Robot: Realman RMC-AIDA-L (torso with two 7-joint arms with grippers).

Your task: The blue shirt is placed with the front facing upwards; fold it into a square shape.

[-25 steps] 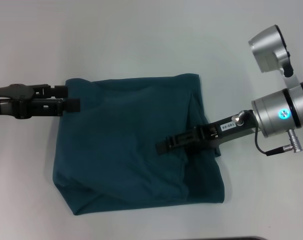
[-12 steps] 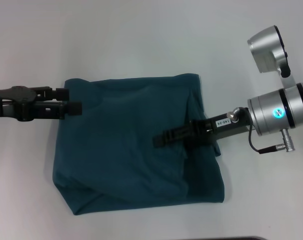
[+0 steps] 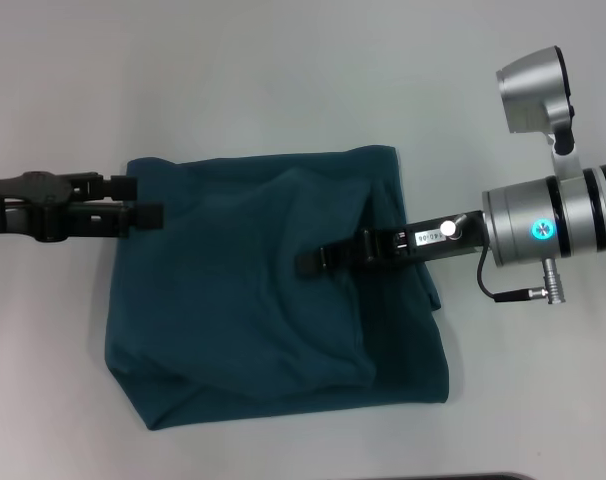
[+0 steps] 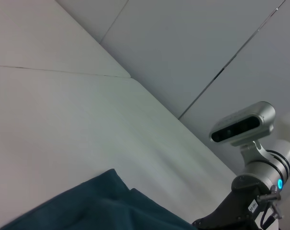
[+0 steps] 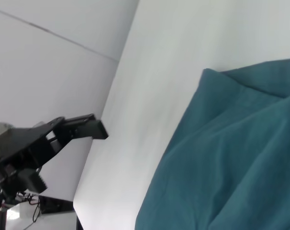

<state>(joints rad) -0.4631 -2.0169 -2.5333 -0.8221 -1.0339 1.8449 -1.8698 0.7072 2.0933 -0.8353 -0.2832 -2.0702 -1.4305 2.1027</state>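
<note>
The blue shirt (image 3: pixel 243 300) lies on the white table (image 3: pixel 283 70) as a rough, wrinkled square, with no print showing. My right gripper (image 3: pixel 308 263) reaches in from the right over the shirt's middle, shut on a fold of the cloth; creases run toward its tip. At the shirt's upper left edge my left gripper (image 3: pixel 143 199) hovers open, holding nothing. The shirt (image 4: pixel 102 206) fills the lower part of the left wrist view, with the right arm (image 4: pixel 245 201) beyond it. In the right wrist view the shirt (image 5: pixel 231 158) lies near and the left gripper (image 5: pixel 87 128) farther off.
The right arm's silver wrist (image 3: pixel 553 225) and its camera (image 3: pixel 533 85) hang over the table right of the shirt. Bare white table surrounds the cloth. A dark table edge (image 3: pixel 503 476) shows at the bottom.
My right gripper has slid leftward and slightly up across the shirt, drawing the fold with it. The left gripper has stayed put.
</note>
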